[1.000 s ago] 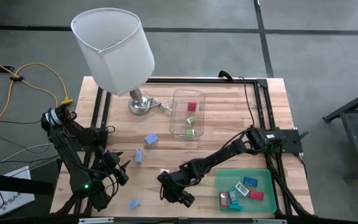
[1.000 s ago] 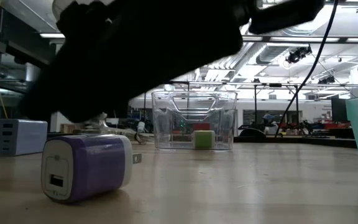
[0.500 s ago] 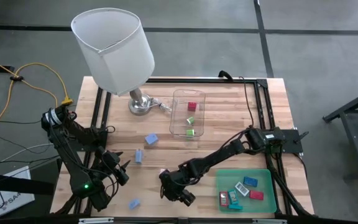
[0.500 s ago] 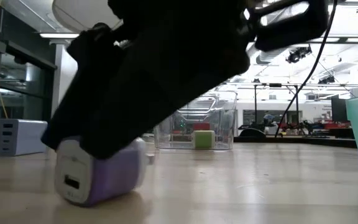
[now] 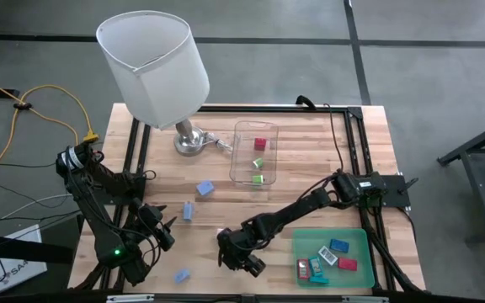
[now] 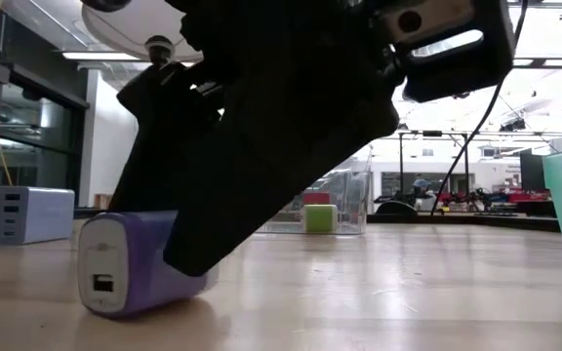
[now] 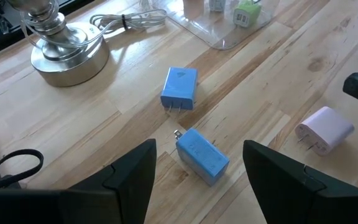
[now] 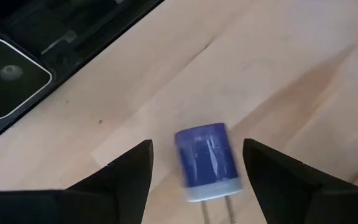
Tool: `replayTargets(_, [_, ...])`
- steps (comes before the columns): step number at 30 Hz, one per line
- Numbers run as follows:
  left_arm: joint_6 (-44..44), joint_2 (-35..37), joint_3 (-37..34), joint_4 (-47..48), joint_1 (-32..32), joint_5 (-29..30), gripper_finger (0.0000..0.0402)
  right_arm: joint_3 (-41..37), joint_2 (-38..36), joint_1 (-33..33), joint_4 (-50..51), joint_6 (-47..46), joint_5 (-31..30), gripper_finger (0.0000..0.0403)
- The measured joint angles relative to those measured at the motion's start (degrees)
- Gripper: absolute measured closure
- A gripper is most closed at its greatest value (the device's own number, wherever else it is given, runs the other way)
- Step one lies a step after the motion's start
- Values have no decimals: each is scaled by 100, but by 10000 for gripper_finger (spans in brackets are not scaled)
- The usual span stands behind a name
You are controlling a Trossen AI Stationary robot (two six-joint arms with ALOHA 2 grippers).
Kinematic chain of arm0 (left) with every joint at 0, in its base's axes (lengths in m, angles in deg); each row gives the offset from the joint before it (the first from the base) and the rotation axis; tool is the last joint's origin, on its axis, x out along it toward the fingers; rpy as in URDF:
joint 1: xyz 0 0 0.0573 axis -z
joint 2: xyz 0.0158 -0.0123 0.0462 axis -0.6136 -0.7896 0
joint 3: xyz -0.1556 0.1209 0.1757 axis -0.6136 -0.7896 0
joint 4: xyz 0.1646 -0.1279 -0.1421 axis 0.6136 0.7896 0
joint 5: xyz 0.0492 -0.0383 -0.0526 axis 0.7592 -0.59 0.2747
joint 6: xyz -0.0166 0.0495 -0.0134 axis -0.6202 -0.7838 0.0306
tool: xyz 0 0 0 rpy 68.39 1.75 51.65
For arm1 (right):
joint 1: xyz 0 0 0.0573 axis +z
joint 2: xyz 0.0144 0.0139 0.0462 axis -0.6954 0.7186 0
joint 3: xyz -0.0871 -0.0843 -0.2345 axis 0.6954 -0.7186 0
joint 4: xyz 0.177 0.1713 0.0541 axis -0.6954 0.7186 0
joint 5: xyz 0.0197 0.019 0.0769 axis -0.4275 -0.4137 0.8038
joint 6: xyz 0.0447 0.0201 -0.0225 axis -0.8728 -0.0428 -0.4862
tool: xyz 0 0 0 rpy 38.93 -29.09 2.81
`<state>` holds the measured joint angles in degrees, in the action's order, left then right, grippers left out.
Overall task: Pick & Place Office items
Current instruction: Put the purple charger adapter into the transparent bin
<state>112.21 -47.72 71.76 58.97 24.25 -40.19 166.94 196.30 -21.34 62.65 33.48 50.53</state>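
A purple-and-white charger block [image 8: 207, 163] lies on its side on the wooden table, near the front middle. My right gripper [image 8: 197, 180] is open and low over the block, with one finger on each side of it. The low view shows the block [image 6: 135, 265] half under the dark gripper. My left gripper [image 7: 197, 186] hangs open above the table's front left, touching nothing. Two blue charger blocks [image 7: 180, 87] [image 7: 202, 155] lie flat ahead of it. A third blue block [image 5: 181, 274] lies by the front edge. My right gripper comes at the purple block slanting down from the table's right, with its fingers along the block's two long sides [image 8: 229, 158]. A gap shows beside each finger in the wrist view. I cannot tell whether either finger touches the block, which lies on the table.
A clear plastic box [image 5: 255, 153] with red and green pieces stands at the far middle. A green tray [image 5: 362, 240] holding several pieces sits at the front right. A lamp with a white shade [image 5: 154, 59] and a metal base [image 5: 190, 141] stands at the far left. A pale blue multi-port block [image 6: 32, 213] lies left.
My right gripper has come down a little and tipped over the purple block, covering more of it in the low view. The block has turned slightly on the table, so its port face points more toward the near edge.
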Motion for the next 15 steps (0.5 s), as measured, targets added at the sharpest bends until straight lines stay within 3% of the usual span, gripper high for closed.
replayTargets(15, [0,0,0,0,0,0,170,-61,0,-33,-15,59,-19,176])
